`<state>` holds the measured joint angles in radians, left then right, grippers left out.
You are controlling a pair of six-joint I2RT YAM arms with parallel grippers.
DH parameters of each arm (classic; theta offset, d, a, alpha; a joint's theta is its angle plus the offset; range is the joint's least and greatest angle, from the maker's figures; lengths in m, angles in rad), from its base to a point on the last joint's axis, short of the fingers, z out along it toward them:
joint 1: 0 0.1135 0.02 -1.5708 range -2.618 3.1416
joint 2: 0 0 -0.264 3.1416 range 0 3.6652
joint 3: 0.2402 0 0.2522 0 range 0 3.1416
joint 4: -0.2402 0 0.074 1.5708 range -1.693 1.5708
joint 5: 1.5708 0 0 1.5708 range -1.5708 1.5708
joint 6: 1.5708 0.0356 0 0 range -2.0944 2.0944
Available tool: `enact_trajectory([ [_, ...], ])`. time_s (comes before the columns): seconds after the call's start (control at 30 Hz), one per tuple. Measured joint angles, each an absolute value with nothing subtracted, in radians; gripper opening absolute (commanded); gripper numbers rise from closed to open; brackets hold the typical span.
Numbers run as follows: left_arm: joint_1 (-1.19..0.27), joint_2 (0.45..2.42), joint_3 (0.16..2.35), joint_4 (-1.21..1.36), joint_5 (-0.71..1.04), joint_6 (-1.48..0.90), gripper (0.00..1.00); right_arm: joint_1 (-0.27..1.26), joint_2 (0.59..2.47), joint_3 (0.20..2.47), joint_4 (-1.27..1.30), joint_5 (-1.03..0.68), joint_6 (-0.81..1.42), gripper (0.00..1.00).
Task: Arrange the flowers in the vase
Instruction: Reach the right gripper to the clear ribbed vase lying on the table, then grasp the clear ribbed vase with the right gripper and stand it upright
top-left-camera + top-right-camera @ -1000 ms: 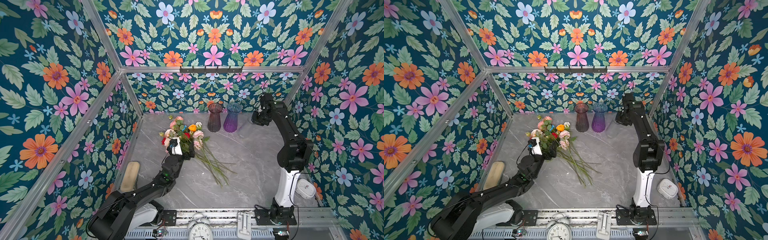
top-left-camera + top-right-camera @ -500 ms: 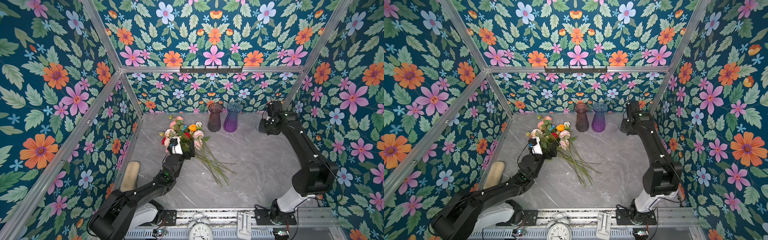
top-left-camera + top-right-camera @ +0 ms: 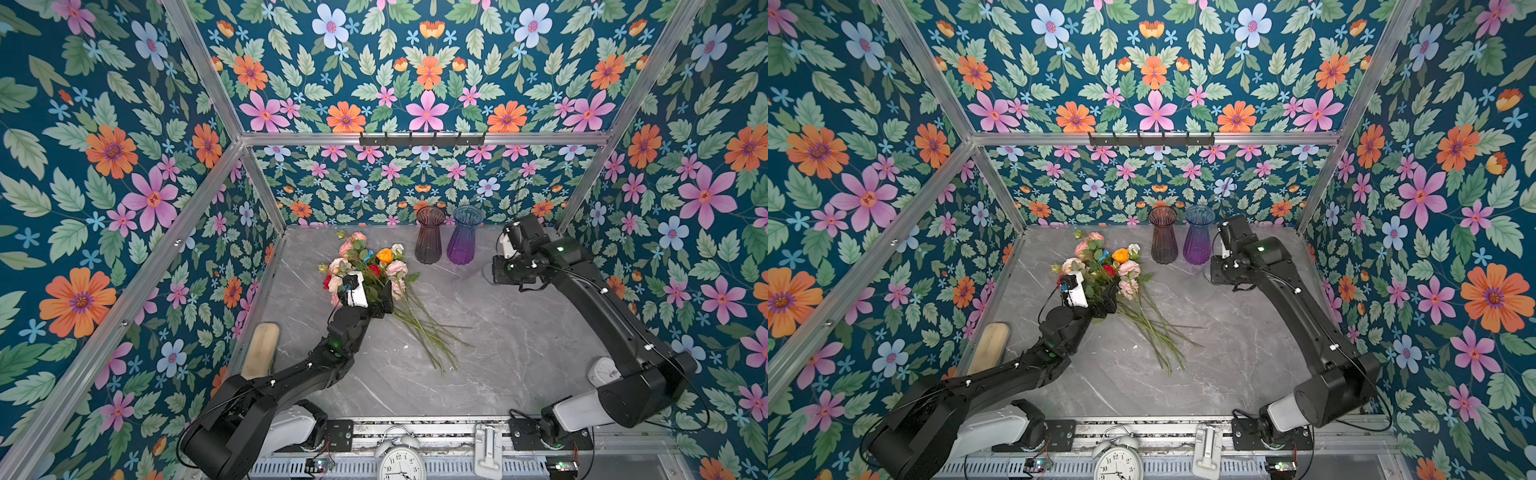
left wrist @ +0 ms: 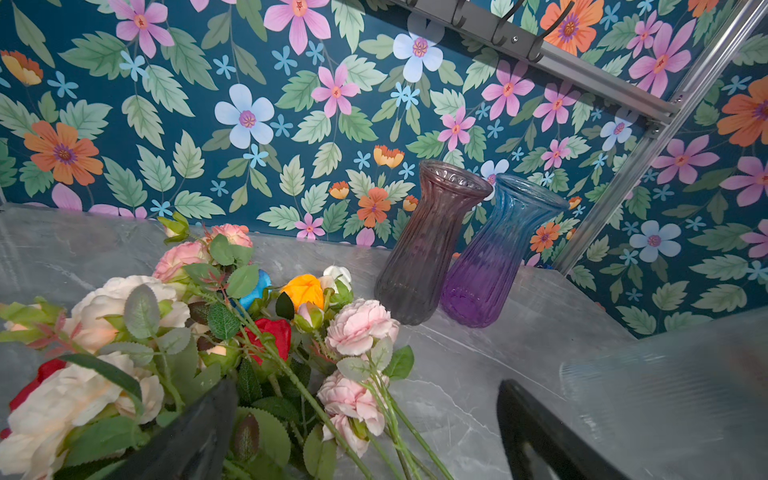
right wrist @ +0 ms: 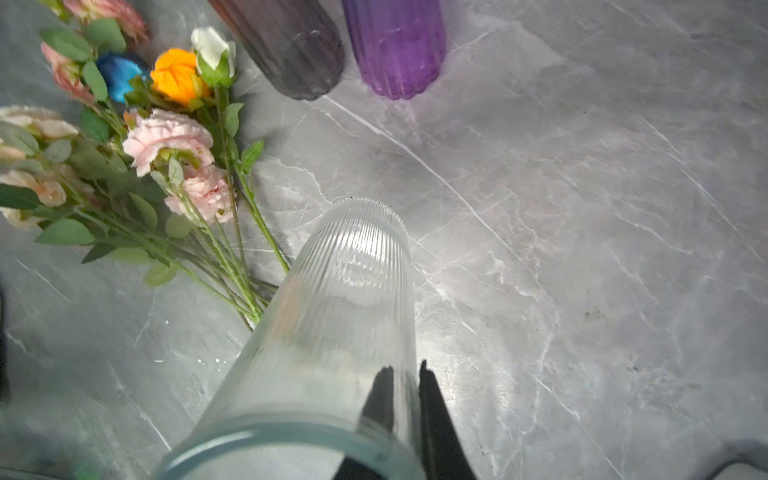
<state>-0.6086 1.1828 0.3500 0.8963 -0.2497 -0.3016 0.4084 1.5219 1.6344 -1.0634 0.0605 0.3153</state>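
A: Where are the flowers found?

B: They are seen left of centre in both top views, laid flat on the grey marble table. The blooms are bunched toward the upper left, and the green stems are fanned out toward the lower right.

A: How is the left gripper set?

B: Its jaws are spread wide. It is held low over the leafy part of the bunch, with one finger seen against the leaves. Nothing is gripped by it.

A: And the right gripper?

B: It is found at the upper right of the table, nearly closed. The wall of the clear ribbed vase is pinched at the rim, with one finger inside the glass and one outside. Whether the base is rested on the table cannot be told.

A: What else is noted?

B: A brownish vase and a blue-to-purple vase are stood upright, just beside each other, against the back wall at upper centre, between the blooms and the right gripper. An alarm clock is seen at the bottom edge.
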Motion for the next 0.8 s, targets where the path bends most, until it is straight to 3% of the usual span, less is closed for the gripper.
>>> enact_trajectory([
  [0.17,-0.609,1.172,0.350,0.891,-0.238,-0.307,0.98,0.539,1.722,1.810,-1.133,0.170,0.274,0.00],
  [0.43,-0.609,1.151,0.350,0.881,-0.233,-0.303,0.97,0.595,1.896,1.972,-1.239,0.245,0.229,0.00],
  [0.8,-0.609,1.155,0.355,0.866,-0.231,-0.303,0.97,0.717,1.855,1.832,-1.258,0.363,0.252,0.00],
])
